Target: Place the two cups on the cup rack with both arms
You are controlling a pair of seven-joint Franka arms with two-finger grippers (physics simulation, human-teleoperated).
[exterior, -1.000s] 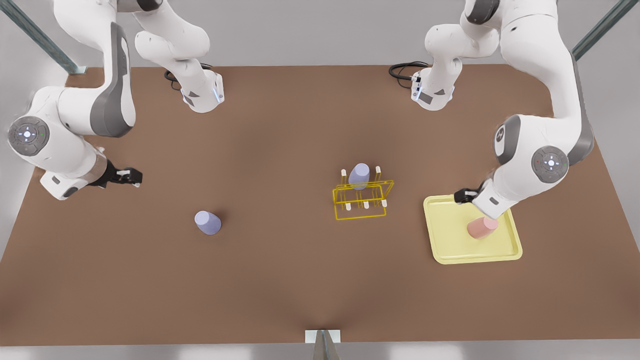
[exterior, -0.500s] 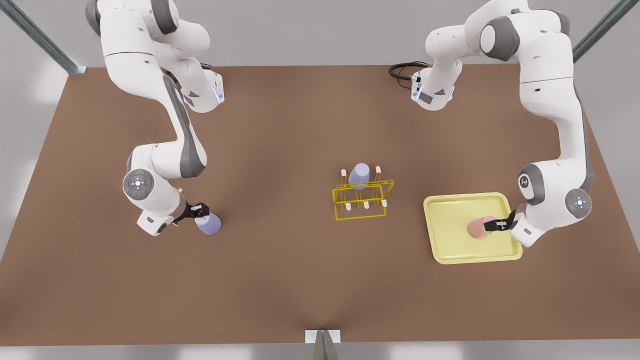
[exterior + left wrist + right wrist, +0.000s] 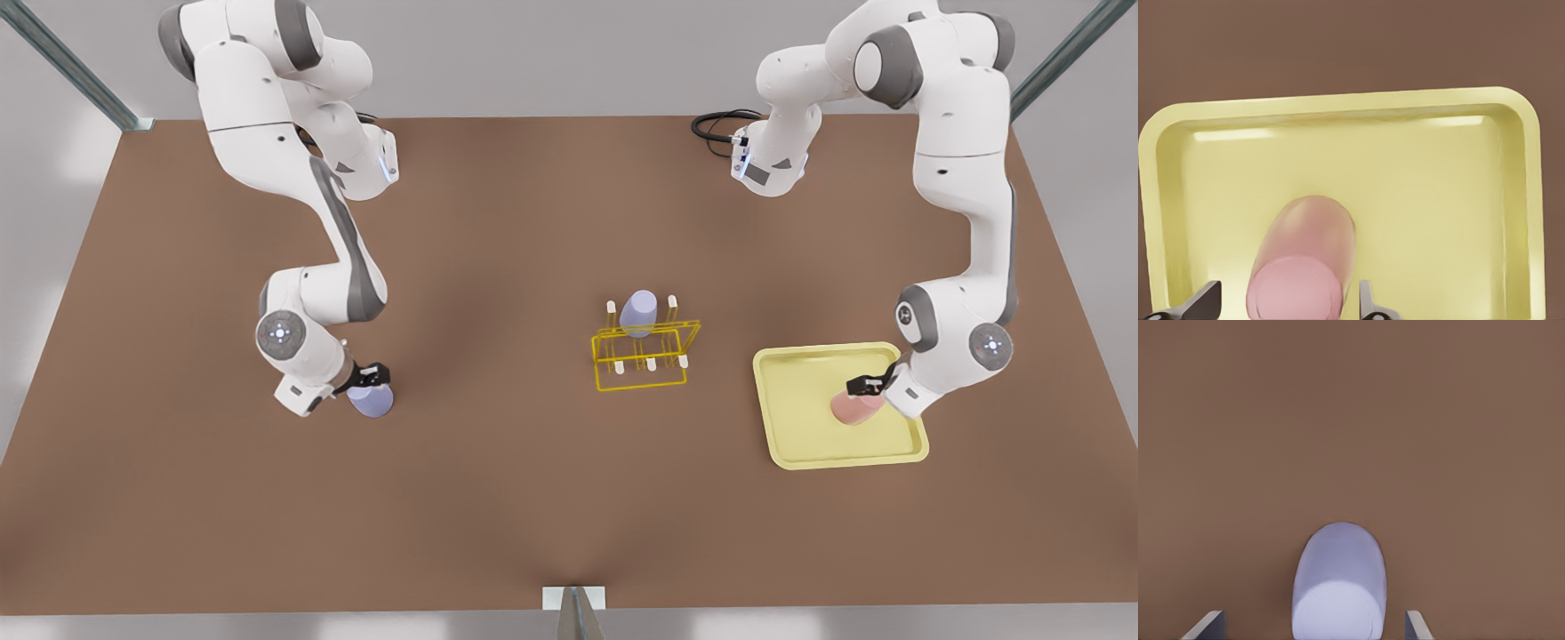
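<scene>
Front view, with both wrist views. The left gripper [image 3: 864, 386] stood over the salmon-pink cup [image 3: 853, 408] on the pale-yellow tray [image 3: 805, 444], at the front view's right. In the left wrist view its fingertips [image 3: 1205, 300] were cut off at the frame edge; the jaws were spread, one to each side of the cup [image 3: 1305, 267], with gaps visible. The right gripper [image 3: 372, 374] stood over a lavender cup [image 3: 372, 402] on the bare brown tabletop [image 3: 498, 498], at the front view's left, and partly hid that cup's top. In the right wrist view its fingertips [image 3: 1208, 625] were likewise cropped, the jaws spread and clear of the cup [image 3: 1339, 587].

Counted: three cups, one salmon-pink and two lavender. The second lavender cup [image 3: 638, 313] sat on the rear pegs of the cup rack [image 3: 642, 356], a yellow wire frame near the tabletop's centre, well apart from both grippers. The peg beneath it was hidden. One tray; one rack; two arms. No legible writing or label was visible.
</scene>
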